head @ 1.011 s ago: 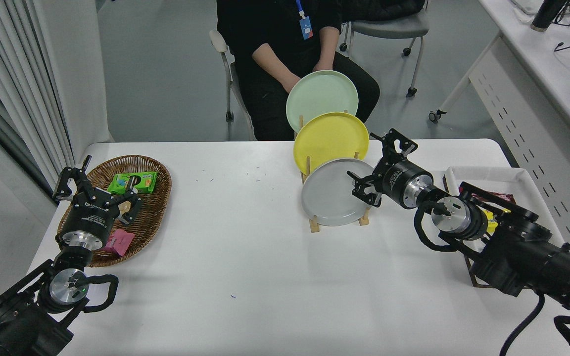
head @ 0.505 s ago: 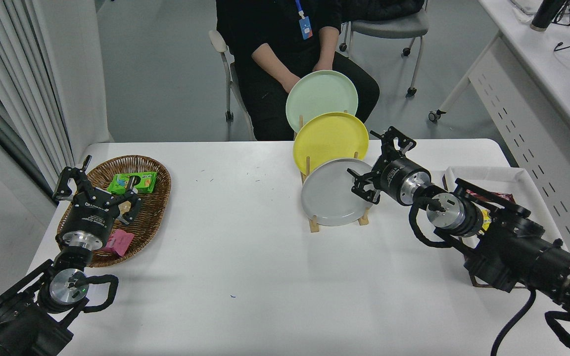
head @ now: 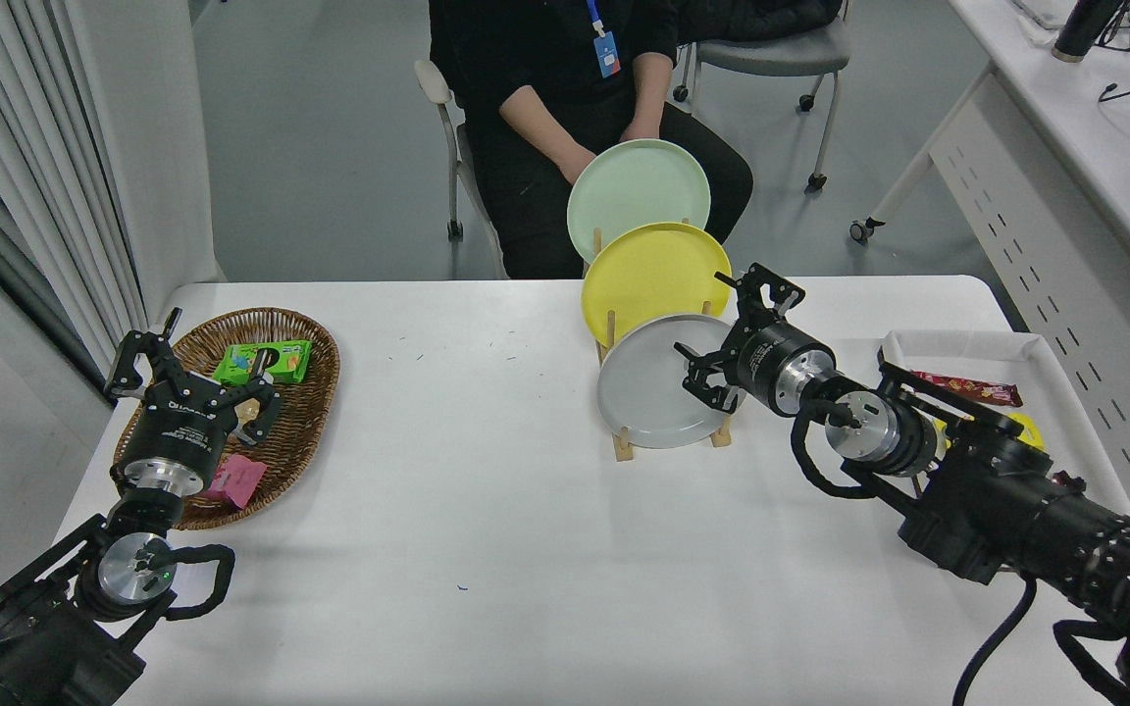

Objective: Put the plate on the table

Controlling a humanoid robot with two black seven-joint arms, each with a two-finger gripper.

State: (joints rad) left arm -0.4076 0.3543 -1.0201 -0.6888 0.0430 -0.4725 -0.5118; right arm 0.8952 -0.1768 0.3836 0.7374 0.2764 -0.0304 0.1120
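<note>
Right tool [head: 722,338] spread wide at the right rim of the grey plate [head: 653,387], gripping nothing. Plate propped on edge in the wooden rack [head: 624,446], frontmost, just left of the tool. Left tool [head: 187,371] parked far off, open, over the basket [head: 310,338] on the desk [head: 487,510].

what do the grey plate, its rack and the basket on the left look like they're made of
The grey plate: matte, evenly coloured, probably ceramic or melamine; the look can't settle which. The rack: pale bare wood, with upright dowels. The basket: brown woven wicker, the weave showing along its rim.
</note>
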